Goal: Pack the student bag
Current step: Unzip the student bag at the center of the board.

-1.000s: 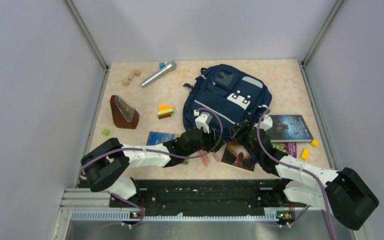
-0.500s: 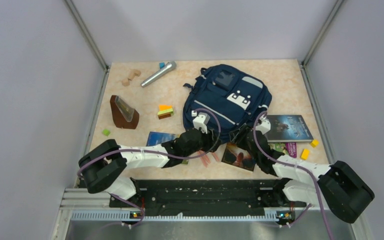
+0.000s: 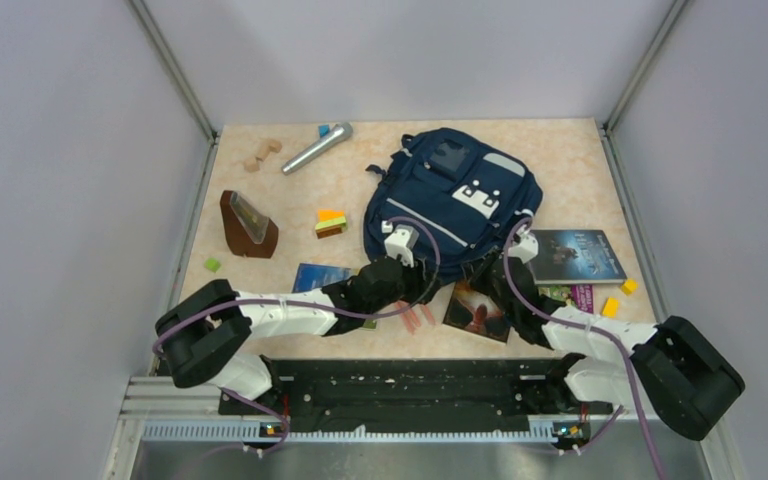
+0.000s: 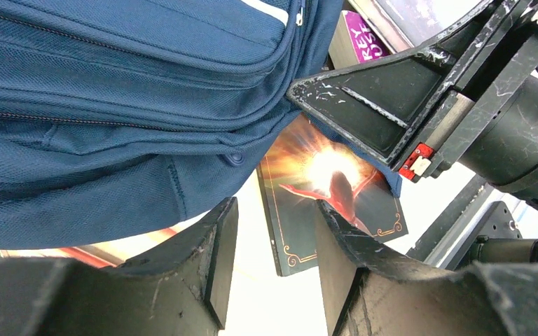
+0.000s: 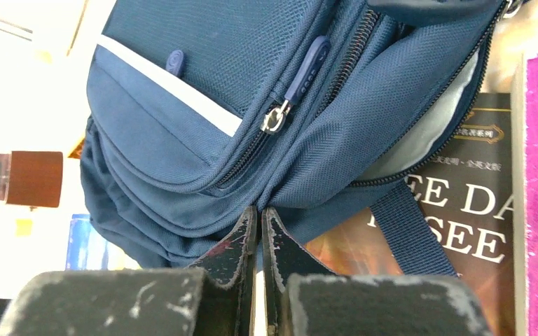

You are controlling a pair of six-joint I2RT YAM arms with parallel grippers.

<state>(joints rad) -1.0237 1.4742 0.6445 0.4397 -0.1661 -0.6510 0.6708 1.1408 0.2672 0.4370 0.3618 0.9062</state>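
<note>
The student bag (image 3: 455, 200) lies flat at the middle back of the table, navy with grey stripes and a white patch. Its near edge fills the left wrist view (image 4: 112, 91) and the right wrist view (image 5: 217, 105). My right gripper (image 3: 482, 266) is shut, its tips (image 5: 259, 213) pinching the fabric of the bag's near edge. From the left wrist view its fingers (image 4: 364, 105) push into that edge. My left gripper (image 3: 434, 284) stands open just beside it, nothing between its fingers (image 4: 270, 231), above a book with an orange-red cover (image 4: 322, 203).
The orange-red book (image 3: 477, 312) lies partly under the bag's near edge. A dark book (image 3: 575, 255) and a purple one (image 3: 572, 296) lie to the right, a blue book (image 3: 320, 277) left. A silver microphone (image 3: 316, 148), a brown wedge (image 3: 247, 225) and small coloured blocks (image 3: 331, 222) are scattered left.
My right gripper has closed on the bag's near edge, and its arm has drawn in slightly. The left gripper has kept its opening and barely moved.
</note>
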